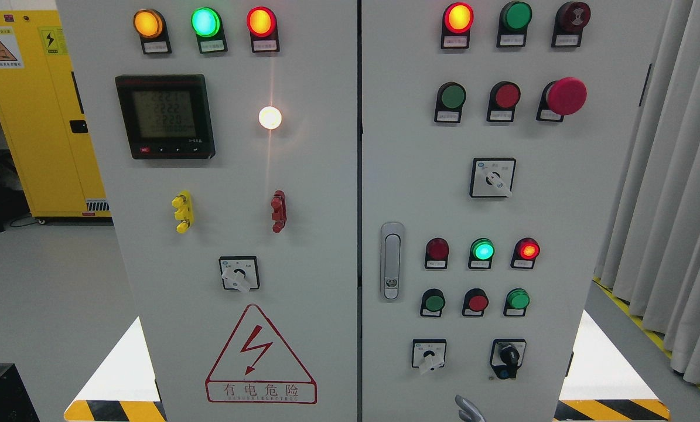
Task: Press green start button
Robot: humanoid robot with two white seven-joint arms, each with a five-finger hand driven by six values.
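Your main risk is picking the wrong control: the label plates are too small to read, so you cannot confirm which green cap is the start button. The likeliest candidate, in my judgement, is the flat green button [434, 303], right of and a little below the door latch [391, 261]. A second green button [453, 97] sits well above and right of the latch, and a brighter domed green one [518, 299] lies further right of the latch. A red button [477, 302] stands just beside the first candidate, on the side away from the latch, so a fingertip drifting that way could land on it. The big red mushroom button [566, 95], far up and right of the latch, sticks out proud of the panel and should be given room. Only a grey, glossy, curved sliver of the right robot hand [470, 410] shows at the bottom edge, below and right of the latch; you cannot tell whether it is spread or closed. The cabinet door [408, 176] is smooth, matt, pale painted metal. The buttons are round, shiny plastic caps in black collars, and the latch is a brushed-metal oblong.
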